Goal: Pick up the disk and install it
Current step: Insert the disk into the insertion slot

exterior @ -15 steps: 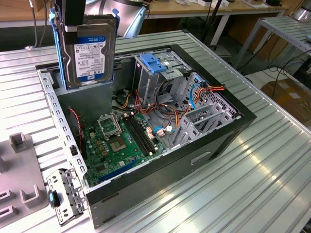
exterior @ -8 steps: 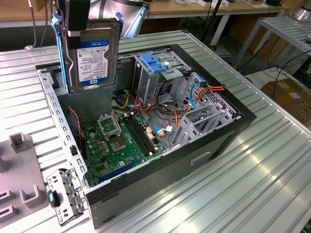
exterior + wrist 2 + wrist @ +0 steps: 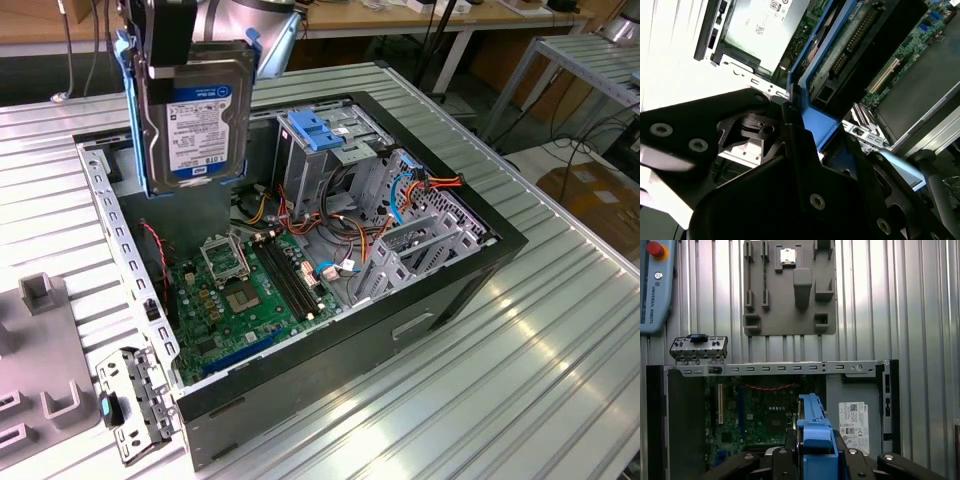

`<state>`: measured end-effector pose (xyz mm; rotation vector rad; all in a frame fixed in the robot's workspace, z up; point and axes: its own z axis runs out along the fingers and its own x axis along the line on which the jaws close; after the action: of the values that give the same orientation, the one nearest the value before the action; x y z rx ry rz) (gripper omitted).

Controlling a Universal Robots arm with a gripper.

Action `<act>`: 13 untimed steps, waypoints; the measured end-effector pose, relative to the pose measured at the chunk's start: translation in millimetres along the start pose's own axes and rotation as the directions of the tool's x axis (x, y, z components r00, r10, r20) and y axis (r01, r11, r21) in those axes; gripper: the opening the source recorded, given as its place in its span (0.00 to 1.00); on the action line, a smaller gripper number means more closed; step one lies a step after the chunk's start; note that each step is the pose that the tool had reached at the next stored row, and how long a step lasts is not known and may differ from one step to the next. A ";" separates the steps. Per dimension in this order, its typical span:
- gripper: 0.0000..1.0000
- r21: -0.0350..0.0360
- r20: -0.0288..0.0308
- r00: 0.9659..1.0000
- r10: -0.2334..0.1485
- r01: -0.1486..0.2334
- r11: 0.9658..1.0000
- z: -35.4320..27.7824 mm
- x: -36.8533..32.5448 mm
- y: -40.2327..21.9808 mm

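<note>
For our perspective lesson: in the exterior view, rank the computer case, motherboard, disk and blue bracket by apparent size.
computer case
motherboard
disk, nearer the camera, so its rank against the motherboard is unsure
blue bracket

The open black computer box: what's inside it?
A green circuit board, orange wires and a grey metal drive cage. The raised grey metal hard drive with blue rails hides the part behind it.

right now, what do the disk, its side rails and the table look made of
Disk: grey metal casing with a dull sheen, and a glossy white-and-blue paper or film label.
Rails: blue plastic, likely, from the even moulded colour.
Table: ribbed silvery metal, probably aluminium, brushed and reflective.
</note>
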<state>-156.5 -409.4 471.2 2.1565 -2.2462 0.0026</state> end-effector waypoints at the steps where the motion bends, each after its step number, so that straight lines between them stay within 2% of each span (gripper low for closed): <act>1: 0.37 0.000 0.000 1.000 0.000 0.000 1.000 0.0 0.4 -0.6; 3: 0.37 0.000 0.000 1.000 0.000 0.000 1.000 0.0 1.6 -3.4; 5: 0.37 0.000 -0.001 1.000 0.000 0.000 1.000 0.0 2.6 -11.5; 9: 0.37 0.000 -0.002 1.000 0.000 0.000 1.000 0.1 3.1 -19.5; 10: 0.37 0.003 -0.002 1.000 0.000 0.000 1.000 0.2 3.3 -20.8; 11: 0.37 0.013 -0.002 1.000 0.000 0.000 1.000 0.4 4.6 -21.7; 13: 0.37 0.014 -0.002 1.000 0.000 0.000 1.000 0.7 6.2 -22.5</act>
<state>-134.3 -416.5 470.3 2.1623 -2.2527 0.0204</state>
